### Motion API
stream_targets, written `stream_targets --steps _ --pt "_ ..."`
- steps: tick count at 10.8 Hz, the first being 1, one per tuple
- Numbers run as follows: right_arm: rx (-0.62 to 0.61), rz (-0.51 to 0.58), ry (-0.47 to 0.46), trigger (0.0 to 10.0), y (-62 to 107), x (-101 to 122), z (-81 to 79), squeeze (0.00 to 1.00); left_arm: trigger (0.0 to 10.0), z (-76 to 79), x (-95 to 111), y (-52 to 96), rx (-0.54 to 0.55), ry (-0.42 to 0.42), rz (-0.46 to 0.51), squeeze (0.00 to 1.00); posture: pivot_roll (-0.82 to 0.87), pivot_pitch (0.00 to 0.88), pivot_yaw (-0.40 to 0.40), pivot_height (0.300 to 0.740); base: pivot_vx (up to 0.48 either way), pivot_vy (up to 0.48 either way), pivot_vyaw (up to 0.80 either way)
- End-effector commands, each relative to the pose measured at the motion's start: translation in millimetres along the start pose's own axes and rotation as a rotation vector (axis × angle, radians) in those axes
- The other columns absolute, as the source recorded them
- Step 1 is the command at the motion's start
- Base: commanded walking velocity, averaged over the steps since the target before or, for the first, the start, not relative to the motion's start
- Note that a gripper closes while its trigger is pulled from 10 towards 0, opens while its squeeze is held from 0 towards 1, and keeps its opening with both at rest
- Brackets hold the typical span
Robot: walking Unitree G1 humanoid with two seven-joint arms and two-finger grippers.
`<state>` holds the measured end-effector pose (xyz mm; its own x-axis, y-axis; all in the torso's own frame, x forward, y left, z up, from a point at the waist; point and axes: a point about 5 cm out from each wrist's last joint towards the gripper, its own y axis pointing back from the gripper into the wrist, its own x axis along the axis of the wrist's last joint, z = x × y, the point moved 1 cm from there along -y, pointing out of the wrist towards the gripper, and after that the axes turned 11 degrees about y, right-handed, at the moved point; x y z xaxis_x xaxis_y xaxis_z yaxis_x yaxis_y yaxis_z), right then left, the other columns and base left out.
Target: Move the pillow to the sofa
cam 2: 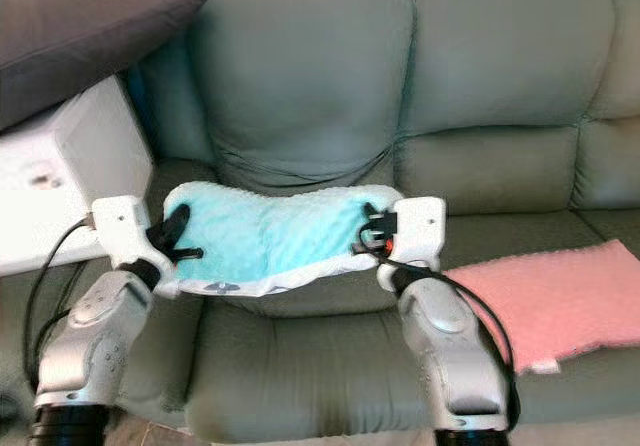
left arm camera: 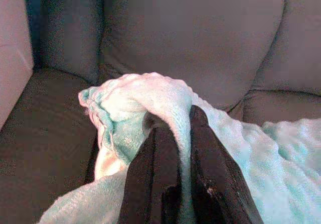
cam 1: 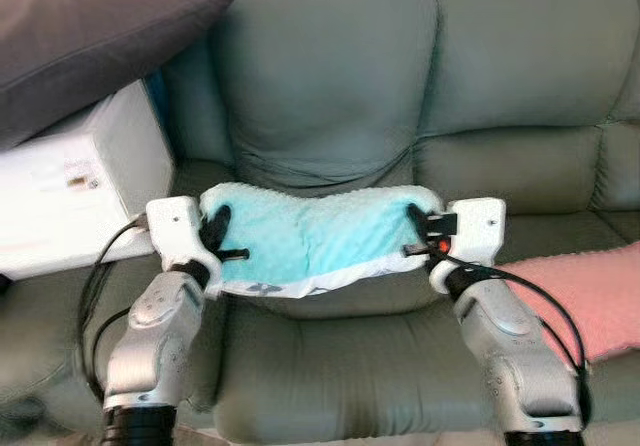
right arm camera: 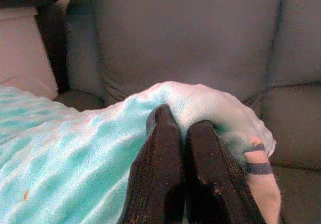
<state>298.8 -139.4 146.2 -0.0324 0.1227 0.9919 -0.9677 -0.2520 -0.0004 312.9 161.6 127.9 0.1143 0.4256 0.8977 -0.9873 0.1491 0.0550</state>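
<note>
A soft turquoise pillow point(cam 1: 310, 238) with a white edge hangs between my two arms, sagging in the middle, just above the seat of the grey-green sofa point(cam 1: 330, 86). My left gripper point(cam 1: 214, 230) is shut on the pillow's left end; its black fingers point(left arm camera: 156, 158) pinch a fold of the fleece. At the pillow's right end, my right gripper point(cam 1: 418, 224) is shut as well, its fingers point(right arm camera: 165, 148) clamped over the fuzzy cloth. The sofa's back cushion stands straight ahead.
A white box point(cam 1: 70, 191) sits on the sofa's left end with a dark grey cushion point(cam 1: 90, 26) leaning over it. A pink pillow point(cam 1: 585, 291) lies on the seat at the right. The sofa's seat point(cam 1: 330, 366) lies below the held pillow.
</note>
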Motion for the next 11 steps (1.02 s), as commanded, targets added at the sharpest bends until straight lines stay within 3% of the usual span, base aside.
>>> stream_targets --steps 1,4,6,11 --pt "0.017 0.025 0.003 10.0 -2.1 6 -4.0 0.00 10.0 -2.1 4 0.7 -0.001 -0.005 0.010 0.00 -0.18 0.000 0.042 0.740 0.000 0.000 0.00" --pt "0.018 0.022 -0.001 10.0 -2.3 5 -4.5 0.00 10.0 0.1 -7 0.3 0.004 0.038 -0.053 0.00 -0.18 0.000 0.043 0.740 0.000 0.000 0.00" --pt "0.020 0.021 0.000 10.0 -2.0 4 -5.0 0.00 10.0 7.5 -11 1.3 -0.021 0.037 -0.063 0.00 -0.17 0.000 0.040 0.740 0.000 0.000 0.00" --pt "0.020 0.013 -0.003 10.0 -1.3 3 -4.9 0.00 10.0 9.6 -11 1.8 -0.037 0.049 -0.075 0.00 -0.18 0.000 0.040 0.740 0.000 0.000 0.00"
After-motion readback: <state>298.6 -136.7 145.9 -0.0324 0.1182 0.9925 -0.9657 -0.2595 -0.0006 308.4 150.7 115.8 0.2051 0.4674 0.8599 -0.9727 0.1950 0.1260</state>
